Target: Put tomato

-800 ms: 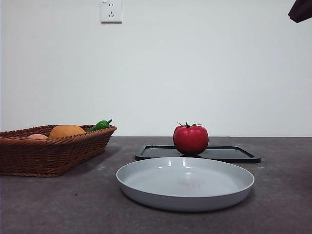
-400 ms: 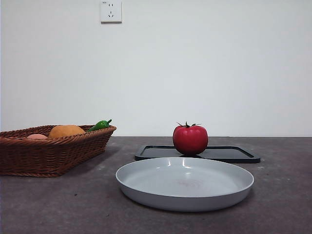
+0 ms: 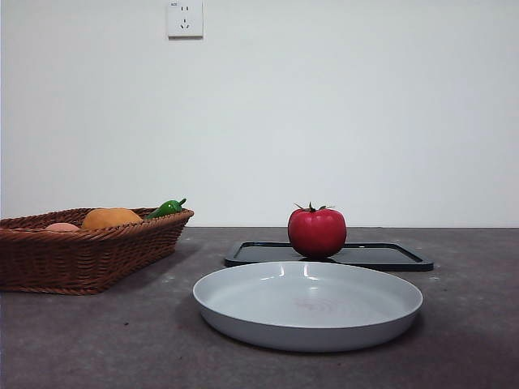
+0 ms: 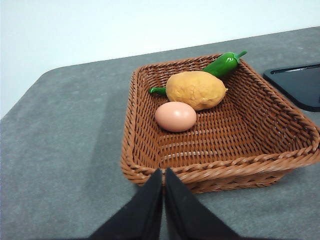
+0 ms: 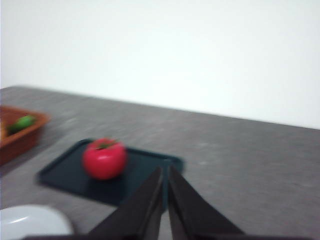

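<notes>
The tomato (image 3: pixel 317 232) sits upright on the black tray (image 3: pixel 397 258), green stalk on top, with nothing gripping it. In the right wrist view, which is blurred, the right gripper (image 5: pixel 164 172) has its two jaws pressed together, tips almost touching, and it holds nothing. The tomato (image 5: pixel 104 158) lies ahead of those jaws and off to one side of their line, lower than the gripper and well apart from it, near the middle of the tray (image 5: pixel 150 172). Being round, it has no long axis to line up with, only the stalk pointing up, so the jaws could close on it from either side of its body.

The left gripper (image 4: pixel 163 176) is also pressed shut and empty. It hangs just short of the near rim of the wicker basket (image 4: pixel 215 172), which holds an egg (image 4: pixel 175 116), a yellowish lumpy fruit (image 4: pixel 195 89) and a green pepper (image 4: pixel 220 64). The tomato does not show in that view; only a corner of the tray does, beyond the basket.

So the right arm looks the nearer one for the job. Its jaws would need to spread, swing sideways toward the tomato and come down over it. The grey plate (image 3: pixel 308 304) stands just in front of the tray, a likely place to set it
</notes>
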Tool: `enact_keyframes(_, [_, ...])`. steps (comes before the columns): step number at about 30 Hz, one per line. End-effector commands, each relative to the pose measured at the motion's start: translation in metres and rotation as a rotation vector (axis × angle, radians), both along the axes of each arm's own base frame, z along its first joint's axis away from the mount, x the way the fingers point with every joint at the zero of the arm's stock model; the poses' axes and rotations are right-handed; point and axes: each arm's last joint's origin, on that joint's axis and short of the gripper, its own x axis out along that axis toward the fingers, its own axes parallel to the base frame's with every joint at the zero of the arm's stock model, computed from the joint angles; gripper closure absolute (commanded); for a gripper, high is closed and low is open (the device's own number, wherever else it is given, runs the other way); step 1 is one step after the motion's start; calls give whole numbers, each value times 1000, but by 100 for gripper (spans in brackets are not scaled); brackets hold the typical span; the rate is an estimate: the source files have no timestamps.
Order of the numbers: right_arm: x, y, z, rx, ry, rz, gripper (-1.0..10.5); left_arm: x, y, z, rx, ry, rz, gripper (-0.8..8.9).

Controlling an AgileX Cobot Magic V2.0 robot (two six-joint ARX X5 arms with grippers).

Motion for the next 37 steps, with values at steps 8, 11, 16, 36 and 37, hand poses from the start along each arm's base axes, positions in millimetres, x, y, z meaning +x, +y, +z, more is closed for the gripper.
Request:
enact_keyframes(8, [0, -5, -61, 46, 24, -146, 940, 1, 0, -8, -7, 29, 6, 806])
enact_keyframes(11, [1, -5, -73, 44, 43, -146, 940, 1, 0, -8, -7, 29, 6, 806])
enact_keyframes(16, [1, -6, -82, 37, 120, -170, 940, 1, 0, -8, -7, 29, 6, 806])
enact_keyframes(36, [1, -6, -85, 33, 154, -192, 940, 1, 0, -8, -7, 29, 6, 806])
enact_keyframes(37, [1, -6, -85, 33, 154, -192, 940, 1, 0, -8, -7, 29, 6, 806])
